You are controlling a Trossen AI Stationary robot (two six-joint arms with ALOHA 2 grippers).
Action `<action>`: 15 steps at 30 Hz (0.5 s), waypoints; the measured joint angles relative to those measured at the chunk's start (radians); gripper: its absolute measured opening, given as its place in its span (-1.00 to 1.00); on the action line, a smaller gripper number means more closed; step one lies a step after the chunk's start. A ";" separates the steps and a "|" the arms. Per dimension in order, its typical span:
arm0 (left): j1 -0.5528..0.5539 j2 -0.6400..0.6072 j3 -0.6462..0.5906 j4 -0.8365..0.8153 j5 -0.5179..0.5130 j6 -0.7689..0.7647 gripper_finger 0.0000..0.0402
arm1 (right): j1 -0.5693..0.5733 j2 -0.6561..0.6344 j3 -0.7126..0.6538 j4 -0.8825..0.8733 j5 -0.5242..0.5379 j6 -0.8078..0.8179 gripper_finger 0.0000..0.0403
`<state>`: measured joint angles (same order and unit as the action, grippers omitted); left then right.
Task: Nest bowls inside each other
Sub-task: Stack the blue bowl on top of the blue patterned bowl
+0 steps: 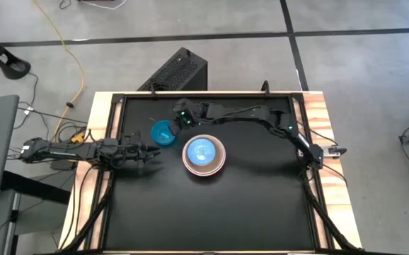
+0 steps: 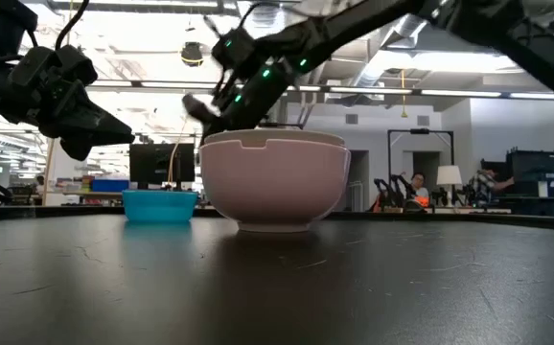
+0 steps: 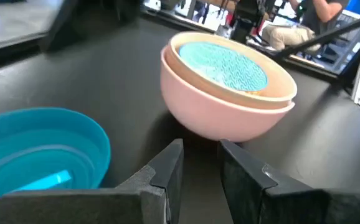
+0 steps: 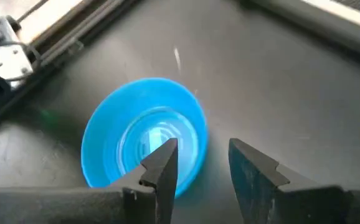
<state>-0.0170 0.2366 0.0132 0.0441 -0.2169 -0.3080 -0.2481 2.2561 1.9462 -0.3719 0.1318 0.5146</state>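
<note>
Starting at the left of the black table top (image 1: 211, 212), we see the left arm reaching in from the table's left edge, its left gripper (image 1: 150, 151) raised above the surface and pointing toward the middle. In its wrist view the two dark fingers (image 3: 167, 171) stand with a narrow gap between them and nothing in that gap, so we read this pincer as slightly parted and empty.

Just to the right of that gripper, and a little farther back, sits the small round teal plastic bowl (image 1: 163, 132), upright on the table and on its own. The right arm stretches across from the table's right edge, and the right gripper (image 1: 177, 117) hangs over the right rim of that teal bowl. In the right wrist view we look down past its fingers (image 4: 162, 163) into the bowl (image 4: 144, 130); the jaws stand apart, one finger over the bowl's inside and the other outside its wall, and we cannot tell whether either touches the rim.

Right of the teal bowl, near the table's centre, stands the stack of large round plastic bowls (image 1: 204, 156). The outer one is a translucent pink bowl (image 3: 223, 112), with a cream-white bowl (image 3: 279, 93) nested inside it, and a lighter blue small bowl (image 3: 225, 65) sits in the cream one. From the low view the stack (image 2: 273, 182) and the teal bowl (image 2: 159, 204) stand near each other but apart.
</note>
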 joint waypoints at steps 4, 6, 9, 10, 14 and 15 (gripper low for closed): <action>0.000 0.021 0.001 -0.001 -0.006 0.001 -0.56 | -0.001 0.108 0.105 -0.027 -0.003 0.005 -0.22; 0.000 0.026 0.001 -0.001 -0.006 0.001 -0.56 | -0.003 0.150 0.163 -0.049 -0.003 0.004 -0.22; 0.000 0.025 0.001 -0.001 -0.006 0.001 -0.56 | 0.000 0.201 0.242 -0.090 -0.002 0.000 -0.22; 0.000 0.026 0.001 -0.001 -0.006 0.001 -0.56 | 0.002 0.211 0.260 -0.108 -0.003 0.000 -0.22; 0.000 0.026 0.001 -0.001 -0.006 0.010 -0.56 | 0.007 0.237 0.291 -0.124 -0.003 -0.001 -0.22; 0.000 0.026 0.001 -0.001 -0.006 0.013 -0.56 | 0.006 0.237 0.291 -0.129 -0.002 -0.001 -0.22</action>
<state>-0.0170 0.2623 0.0139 0.0432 -0.2232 -0.2949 -0.2416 2.4931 2.2368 -0.5014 0.1295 0.5140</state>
